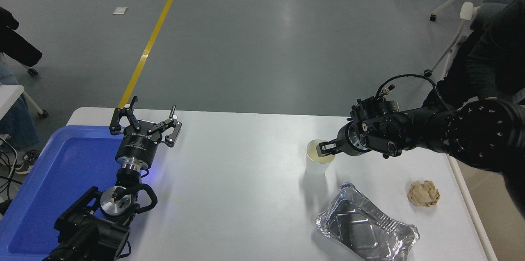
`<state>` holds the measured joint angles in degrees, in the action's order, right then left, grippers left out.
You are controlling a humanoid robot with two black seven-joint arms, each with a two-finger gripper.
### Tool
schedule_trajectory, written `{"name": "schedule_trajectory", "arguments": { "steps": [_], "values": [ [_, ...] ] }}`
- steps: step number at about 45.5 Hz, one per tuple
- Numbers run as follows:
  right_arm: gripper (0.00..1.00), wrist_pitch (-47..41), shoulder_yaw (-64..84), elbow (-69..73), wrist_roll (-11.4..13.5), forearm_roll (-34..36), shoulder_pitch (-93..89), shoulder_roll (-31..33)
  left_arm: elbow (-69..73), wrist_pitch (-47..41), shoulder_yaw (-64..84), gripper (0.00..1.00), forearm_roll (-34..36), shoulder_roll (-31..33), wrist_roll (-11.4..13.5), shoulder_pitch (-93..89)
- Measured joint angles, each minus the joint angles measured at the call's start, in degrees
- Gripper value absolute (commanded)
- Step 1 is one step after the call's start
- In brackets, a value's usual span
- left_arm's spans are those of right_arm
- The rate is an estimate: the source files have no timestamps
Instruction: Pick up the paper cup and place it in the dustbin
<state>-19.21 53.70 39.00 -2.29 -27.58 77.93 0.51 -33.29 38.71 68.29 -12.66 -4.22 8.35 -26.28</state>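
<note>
Paper cup (316, 161), the one white tapered cup on the table, stands upright right of the table's middle, its pale yellowish inside showing and its smooth wall casting a soft shadow toward the camera. Taking the cup as landmark: the white table (246, 179) under it is smooth and matte, with rounded far corners, and beyond its far edge lies a glossy grey floor (254, 35) crossed by one yellow line (154, 35). Far left of the cup, one shallow bright blue plastic tray (53, 179) hangs over the table's left edge. The left arm is parked over that tray's right side, well left of the cup, and the left gripper (144, 123) has its black metal fingers spread wide apart. The right arm comes in from the right edge, and the right gripper (327, 148) reaches the cup's right rim, one finger inside the mouth, the fingers closed onto the rim. Near the cup, toward the camera and to its right, lies one crinkled silver foil tray (366, 228), rectangular with bent walls. Right of the cup, past the foil tray, sits one crumpled tan paper ball (423, 193). Behind the right arm, a person in dark clothing (492, 56) sits among white chair legs.
</note>
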Motion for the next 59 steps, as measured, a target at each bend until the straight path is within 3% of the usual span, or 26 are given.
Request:
{"name": "schedule_trajectory", "arguments": {
  "steps": [28, 59],
  "values": [
    [0.00, -2.74, 0.03, -0.16, -0.24, 0.56, 2.48, 1.15, 0.00, 0.00, 0.00, 0.99, 0.00, 0.00, 0.00, 0.00],
    [0.00, -16.22, 6.15, 25.19, 0.36, 2.43, 41.22, 19.16, -0.04, 0.00, 0.00, 0.99, 0.06, 0.07, 0.00, 0.07]
  ]
}}
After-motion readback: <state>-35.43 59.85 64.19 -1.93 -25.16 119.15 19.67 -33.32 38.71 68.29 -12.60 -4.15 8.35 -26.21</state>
